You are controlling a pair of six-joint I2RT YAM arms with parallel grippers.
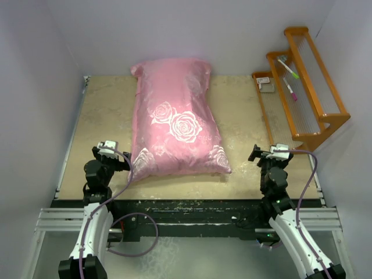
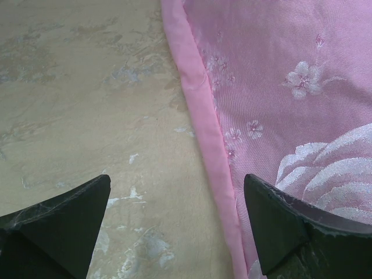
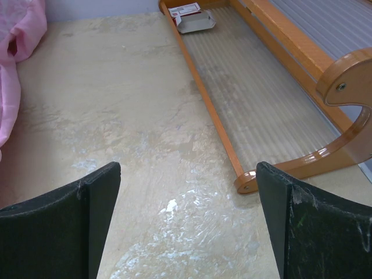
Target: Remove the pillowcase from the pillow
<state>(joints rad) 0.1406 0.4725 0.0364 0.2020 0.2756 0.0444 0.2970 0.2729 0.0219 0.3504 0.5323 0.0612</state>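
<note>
**Position.** The large shiny pink rose-print satin pillowcase (image 1: 177, 125) lies at the centre of the mottled beige table (image 1: 244, 116), long axis running 12 to 6 o'clock in the top view. It encloses its filling completely.

**Tool state.** The left gripper (image 2: 177, 192) is wide open and holds nothing. It sits at 7 o'clock of the pillowcase, with the folded side seam lying between its fingers and the right finger over the fabric. The right gripper (image 3: 189, 174) is also wide open and empty. It is over bare table at 4 o'clock, well apart from the fabric, with the orange wooden tiered rack (image 1: 314, 87) at its 1 o'clock.

**Hazards.**
- The satin is probably slippery, so a shallow pinch on the seam may slide off.
- A deep pinch may clamp the filling with the cover, so the whole bundle would drag instead of separating.
- With nothing restraining the other end, a one-sided pull would likely haul everything toward 6 o'clock.
- A wide right-arm swing could strike the rack.

**Not determinable.**
- The white pillow is fully hidden.
- The open end cannot be confirmed. A pink fold with a dark hollow shows at 10 o'clock in the right wrist view
- Exactly how far the left fingers are above the table cannot be told
</note>
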